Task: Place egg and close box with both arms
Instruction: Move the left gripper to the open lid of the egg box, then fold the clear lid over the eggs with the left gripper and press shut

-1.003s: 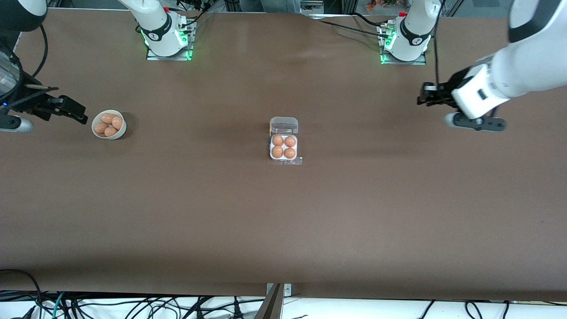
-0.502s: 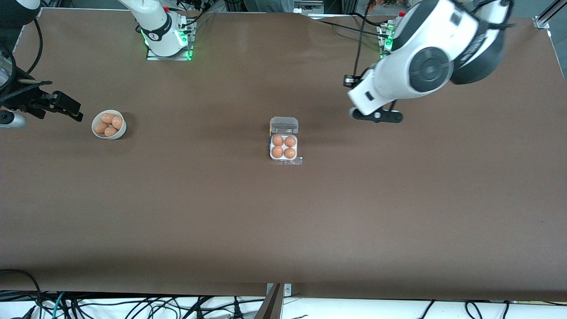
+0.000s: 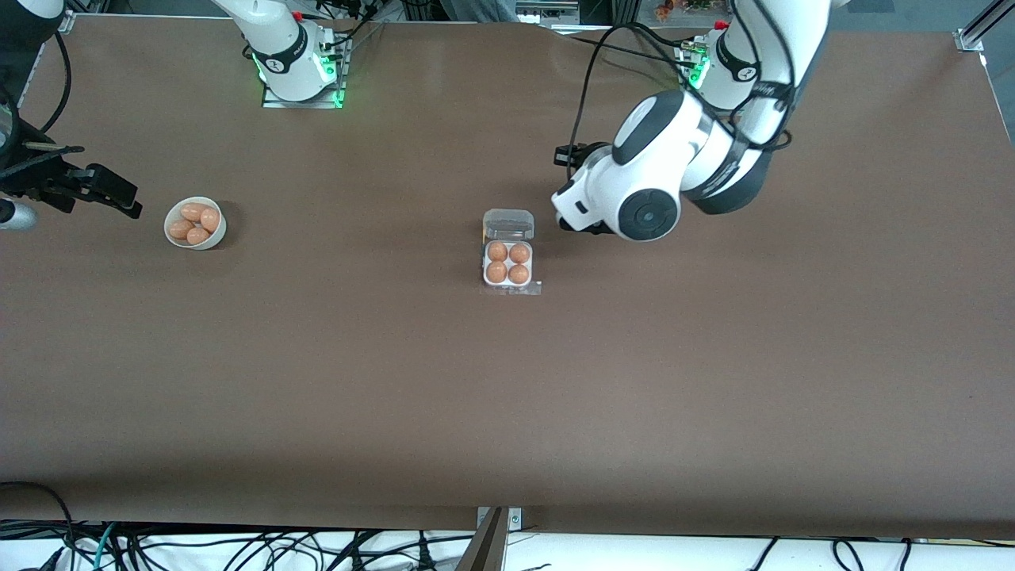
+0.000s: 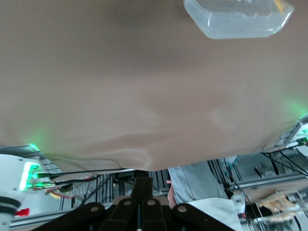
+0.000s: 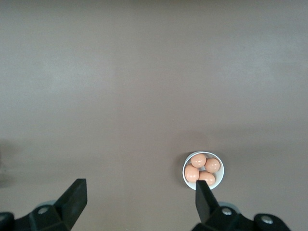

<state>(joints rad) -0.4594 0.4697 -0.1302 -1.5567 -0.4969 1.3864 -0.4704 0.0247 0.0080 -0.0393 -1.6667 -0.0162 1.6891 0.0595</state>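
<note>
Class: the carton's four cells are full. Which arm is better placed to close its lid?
Left. The left gripper hangs beside the box's open lid. The right gripper, open, waits at the right arm's end by the bowl.

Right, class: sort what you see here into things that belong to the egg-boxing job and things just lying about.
Job:
- small square white four-cell egg carton, four orange-brown eggs in it, hinged clear plastic lid open
- left tool, over the table beside the carton
- right tool, open, beside the bowl

Lying about:
- round white bowl of spare eggs
- brown table
</note>
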